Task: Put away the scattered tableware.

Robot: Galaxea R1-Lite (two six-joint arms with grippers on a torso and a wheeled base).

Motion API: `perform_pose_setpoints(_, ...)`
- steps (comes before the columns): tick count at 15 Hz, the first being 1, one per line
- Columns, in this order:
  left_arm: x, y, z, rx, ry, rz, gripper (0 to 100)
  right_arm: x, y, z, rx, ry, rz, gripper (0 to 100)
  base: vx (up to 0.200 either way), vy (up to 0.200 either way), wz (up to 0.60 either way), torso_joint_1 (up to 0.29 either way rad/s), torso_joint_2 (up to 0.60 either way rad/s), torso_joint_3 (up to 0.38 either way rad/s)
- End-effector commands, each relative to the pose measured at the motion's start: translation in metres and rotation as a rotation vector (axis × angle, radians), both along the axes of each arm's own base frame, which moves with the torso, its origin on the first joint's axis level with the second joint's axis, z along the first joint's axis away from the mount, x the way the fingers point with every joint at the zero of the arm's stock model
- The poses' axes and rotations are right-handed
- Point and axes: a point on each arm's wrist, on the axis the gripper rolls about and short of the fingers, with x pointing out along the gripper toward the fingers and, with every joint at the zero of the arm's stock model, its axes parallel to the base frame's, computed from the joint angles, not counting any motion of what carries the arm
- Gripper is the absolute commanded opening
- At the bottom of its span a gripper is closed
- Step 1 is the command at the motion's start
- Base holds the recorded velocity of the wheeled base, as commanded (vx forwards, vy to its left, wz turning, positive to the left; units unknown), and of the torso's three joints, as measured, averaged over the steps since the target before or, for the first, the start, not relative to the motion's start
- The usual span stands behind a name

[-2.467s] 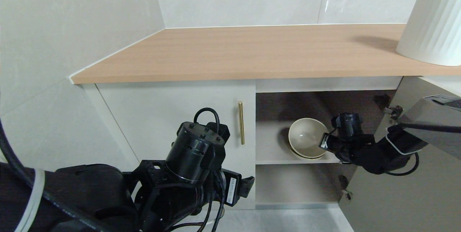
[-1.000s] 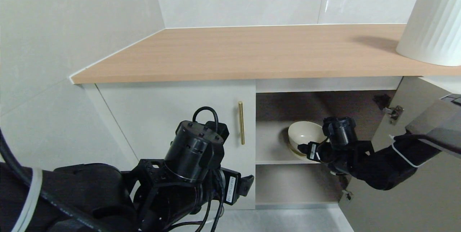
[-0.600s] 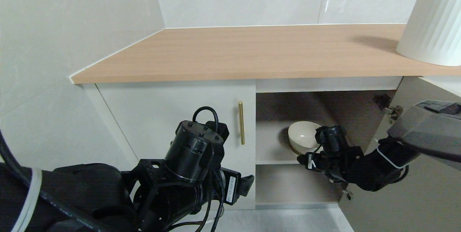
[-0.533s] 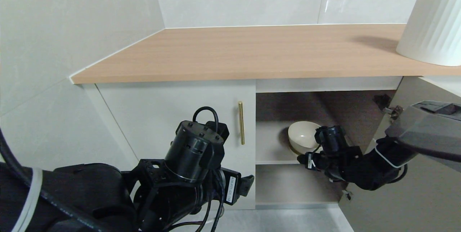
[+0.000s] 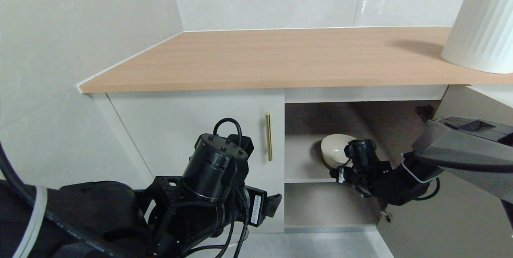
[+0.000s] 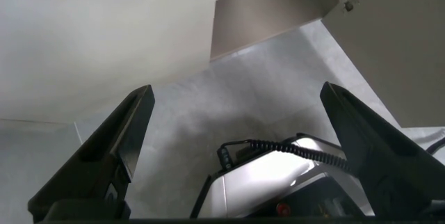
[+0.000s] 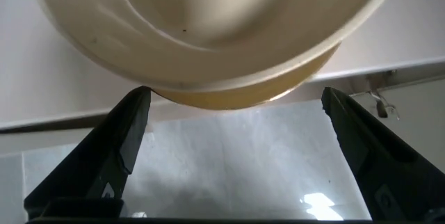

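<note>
A cream bowl on a yellowish plate rests on the upper shelf [image 5: 300,162] of the open cabinet. My right gripper [image 5: 340,174] hovers at the shelf's front edge just below them. In the right wrist view the cream bowl [image 7: 208,15] sits on the yellowish plate [image 7: 229,99] just ahead of my open right gripper [image 7: 236,154], whose fingers are spread wide and hold nothing. My left gripper [image 6: 236,154] hangs open over the grey floor, low in front of the closed left door.
The closed left door carries a brass handle [image 5: 268,136]. The right door [image 5: 461,210] stands swung open beside my right arm. A tall white ribbed vessel [image 5: 485,21] stands on the wooden counter [image 5: 280,57]. The lower shelf [image 5: 324,204] is bare.
The cream bowl, tilted up 2.5 s ago, now lies level on the yellowish plate. My right gripper has dropped lower and shifted left, to the shelf's front edge. The left arm stayed put.
</note>
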Motion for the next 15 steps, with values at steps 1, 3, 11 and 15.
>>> perform_pose_setpoints(1,0.0,0.0,-0.001,0.002,0.003,0.001,100,0.004,0.001,-0.005,-0.002,0.0,-0.007,100,0.0,0.0,0.0,0.0,0.0,0.0)
perform_pose_setpoints(3,0.0,0.0,-0.001,0.002,0.003,0.001,100,0.006,0.002,-0.004,-0.004,-0.014,-0.02,100,0.0,0.0,0.0,0.0,0.0,0.0)
perform_pose_setpoints(11,-0.005,0.018,0.023,-0.062,-0.051,0.024,100,-0.073,-0.006,0.07,0.035,-0.034,0.177,100,0.0,0.0,0.0,0.0,0.0,0.0)
perform_pose_setpoints(15,-0.015,0.068,0.052,-0.125,-0.136,0.135,100,-0.15,-0.023,0.128,-0.028,-0.057,0.305,100,0.0,0.0,0.0,0.0,0.0,0.0)
